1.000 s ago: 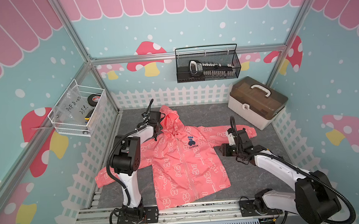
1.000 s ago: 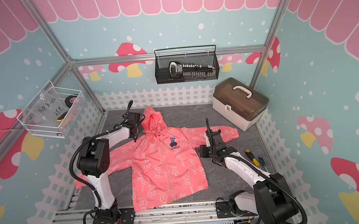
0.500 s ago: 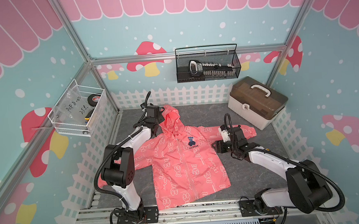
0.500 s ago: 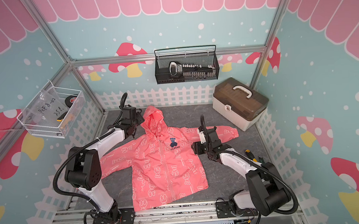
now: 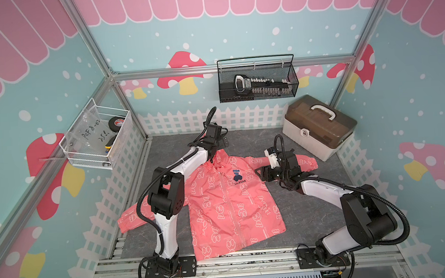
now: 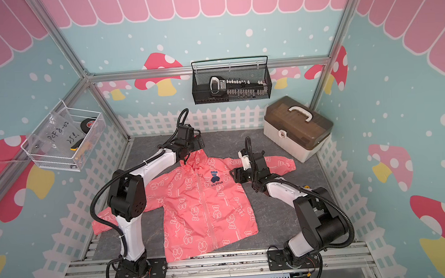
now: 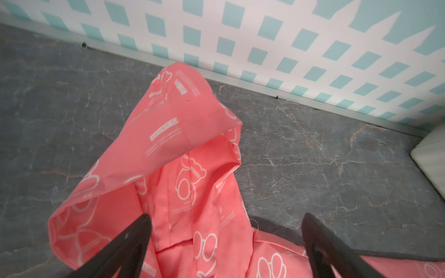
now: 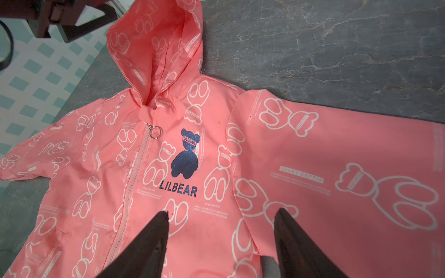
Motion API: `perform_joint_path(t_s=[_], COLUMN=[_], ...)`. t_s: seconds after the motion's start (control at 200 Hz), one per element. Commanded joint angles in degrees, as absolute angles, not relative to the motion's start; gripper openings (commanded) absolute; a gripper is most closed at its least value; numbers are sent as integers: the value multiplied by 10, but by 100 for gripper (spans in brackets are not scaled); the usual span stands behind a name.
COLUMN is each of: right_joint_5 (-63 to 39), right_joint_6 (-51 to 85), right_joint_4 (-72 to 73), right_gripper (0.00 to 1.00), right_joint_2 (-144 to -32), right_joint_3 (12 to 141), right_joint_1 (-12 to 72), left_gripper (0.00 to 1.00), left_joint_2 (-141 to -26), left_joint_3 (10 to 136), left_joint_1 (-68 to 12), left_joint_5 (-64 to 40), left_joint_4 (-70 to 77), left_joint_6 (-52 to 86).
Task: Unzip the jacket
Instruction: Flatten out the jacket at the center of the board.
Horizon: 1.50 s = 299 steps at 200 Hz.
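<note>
Though left tool and right tool both gape empty over jacket, left arm hides part of a sleeve.

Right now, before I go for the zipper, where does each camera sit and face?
Top views: high at the front, looking down on the jacket; left arm, right arm whole.
Left wrist: above the hood, facing the back fence; left hand open.
Right wrist: above the sleeve, facing the zipper ring and hood; right hand open, left hand beyond.
Both wrists share the hood.
</note>
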<state>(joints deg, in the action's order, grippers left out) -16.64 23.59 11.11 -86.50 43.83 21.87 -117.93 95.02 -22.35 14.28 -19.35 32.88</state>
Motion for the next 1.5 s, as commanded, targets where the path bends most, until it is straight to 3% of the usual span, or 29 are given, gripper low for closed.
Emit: perform_joint_path(t_s=[0.0, 0.21, 0.43, 0.505, 0.655, 0.741, 0.806, 0.956, 1.071, 1.136, 1.181, 1.266, 1.306, 1.346, 1.491], right_joint_5=[-166, -164, -165, -171, -180, -179, -178, -184, -202, -208, -203, -196, -200, -204, -217], right_joint_6=[230, 225, 214, 212, 204, 198, 195, 187, 162, 140, 128, 116, 114, 118, 141], right_joint_4=[129, 127, 118, 118, 120, 126, 132, 162, 188, 205, 222, 256, 258, 259, 273], right_gripper=[71, 73, 73, 73, 73, 72, 70, 69, 70, 71, 73, 77, 84, 87, 90], right_joint_2=[-855, -828, -813, -813, -820, -827, -838, -869, -910, -939, -956, -985, -997, -1007, -1024], right_joint_3=[416, 395, 382, 381, 387, 393, 402, 437, 483, 513, 528, 555, 572, 587, 598], right_joint_1=[224, 228, 229, 229, 229, 230, 230, 229, 229, 230, 230, 230, 230, 230, 233], left_gripper=[99, 99, 96, 85, 53, 28, 16, 6, 5, 9, 20, 53, 67, 98, 100], left_joint_2=[-1192, -1222, -1276, -1295, -1300, -1275, -1253, -1204, -1175, -1166, -1160, -1146, -1140, -1134, -1105], left_joint_3=[944, 906, 957, 978, 998, 979, 955, 868, 793, 768, 754, 733, 728, 722, 709], left_joint_1=[-207, -184, -170, -160, -140, -131, -122, -95, -75, -69, -69, -73, -77, -84, -119], left_joint_5=[131, 109, 117, 108, 76, 60, 34, -44, -94, -125, -137, -139, -134, -123, -51], left_joint_4=[-194, -62, -21, -18, -7, -8, -1, 36, 89, 114, 123, 139, 144, 152, 192], left_joint_6=[478, 642, 701, 716, 710, 686, 667, 648, 654, 662, 669, 691, 701, 714, 767])
